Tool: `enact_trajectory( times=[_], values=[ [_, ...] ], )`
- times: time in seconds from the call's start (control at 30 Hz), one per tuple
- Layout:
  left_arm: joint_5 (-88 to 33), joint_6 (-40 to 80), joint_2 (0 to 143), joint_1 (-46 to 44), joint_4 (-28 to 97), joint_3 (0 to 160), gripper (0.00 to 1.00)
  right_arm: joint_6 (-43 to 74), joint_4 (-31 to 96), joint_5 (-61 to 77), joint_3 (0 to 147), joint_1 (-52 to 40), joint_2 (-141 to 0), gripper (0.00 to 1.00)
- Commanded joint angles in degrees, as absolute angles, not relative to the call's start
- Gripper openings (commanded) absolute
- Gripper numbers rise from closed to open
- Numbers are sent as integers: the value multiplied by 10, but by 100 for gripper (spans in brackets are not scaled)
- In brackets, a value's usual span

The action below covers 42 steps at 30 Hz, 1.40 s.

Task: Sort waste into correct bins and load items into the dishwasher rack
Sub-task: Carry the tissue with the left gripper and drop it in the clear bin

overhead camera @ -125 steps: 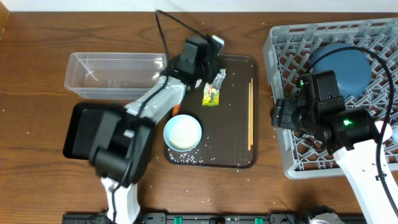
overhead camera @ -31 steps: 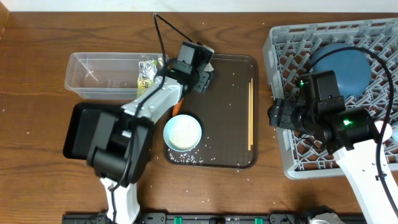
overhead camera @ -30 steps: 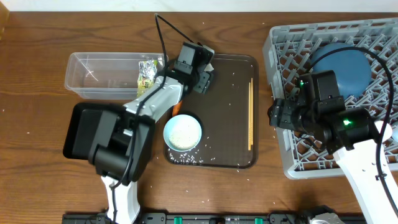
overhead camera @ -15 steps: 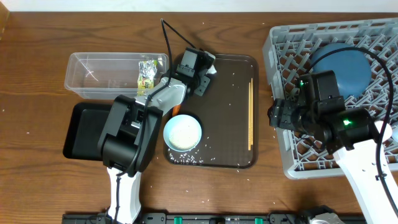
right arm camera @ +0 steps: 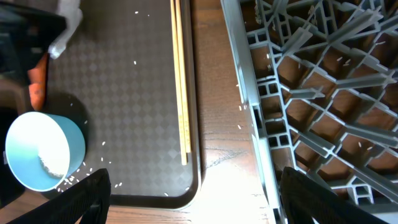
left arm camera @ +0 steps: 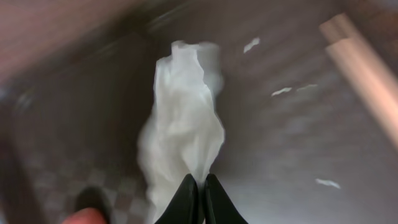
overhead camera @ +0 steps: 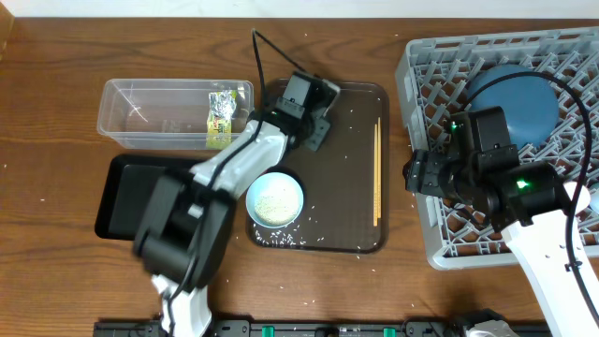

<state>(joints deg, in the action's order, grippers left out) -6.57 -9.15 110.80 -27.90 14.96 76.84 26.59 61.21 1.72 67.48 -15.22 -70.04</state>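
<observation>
- The tissue is pinched at its near end by the left gripper, whose jaws are pressed tight together on it.
- That grip is seen at the far-left corner of the serving tray; whether the tissue is lifted clear of the tray cannot be told.
- The carrot is seen just beside the tissue, on the same tray.
- The wrapper is found inside the tub, at its right end.
- The black tray is set in front of the tub, partly covered by the left arm.
- The bowl is left upright at the tray's near-left corner, with rice grains scattered beside it.
- The chopsticks are laid together along the tray's right edge.
- The right gripper is held wide open with nothing in it, above the gap between tray and rack.
- The plate is already stood in the rack.
</observation>
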Motion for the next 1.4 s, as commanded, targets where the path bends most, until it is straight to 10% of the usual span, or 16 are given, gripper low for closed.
enact_trajectory(
  times=[0.0,0.33,0.73,0.87,1.37],
  values=[
    [-65,-87,1035,-294,176,769,6,272,613,19,677,-159,-702,80],
    [147,-87,973,-235,269,769,6,272,622,19,677,-159,-702,81],
    [109,-87,984,-87,264,769,6,272,617,19,677,-159,-702,81],
    [98,-87,984,-85,268,769,44,272,615,19,677,-159,-702,81],
    [-22,-53,907,-207,362,765,49,272,608,19,677,-159,-702,82]
  ],
)
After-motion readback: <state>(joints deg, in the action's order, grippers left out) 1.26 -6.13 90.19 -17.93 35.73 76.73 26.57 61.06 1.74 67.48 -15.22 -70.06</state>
